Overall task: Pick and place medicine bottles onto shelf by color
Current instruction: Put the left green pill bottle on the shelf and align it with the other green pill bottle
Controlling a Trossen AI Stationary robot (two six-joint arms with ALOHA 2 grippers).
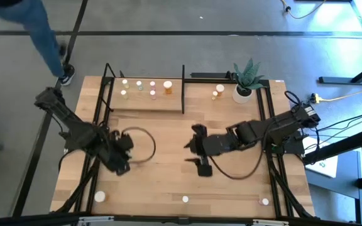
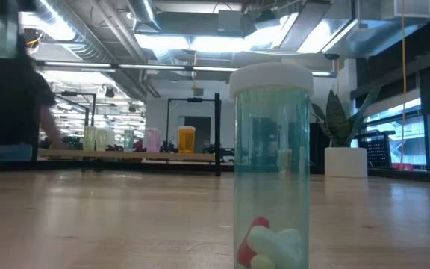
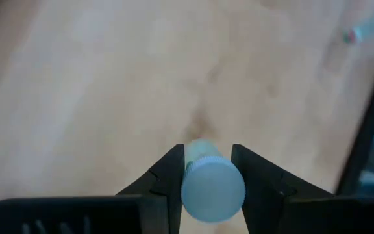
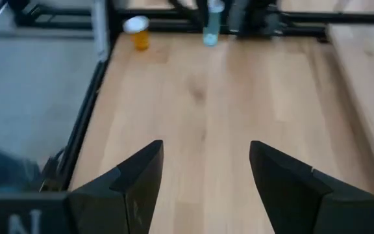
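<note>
- Left gripper [image 3: 208,170] clamps a white-capped bottle [image 3: 211,188] between its fingers, high over bare table [image 1: 162,135] near the left edge.
- Right gripper [image 4: 206,172] spread wide, nothing in it, mid-table, clear wood around it.
- Shelf [image 1: 146,103] along the far edge carries several bottles.
- Only the low view shows a clear bottle [image 2: 272,168] with pills close up.
- Person [image 1: 39,31] walking past the far left corner.
</note>
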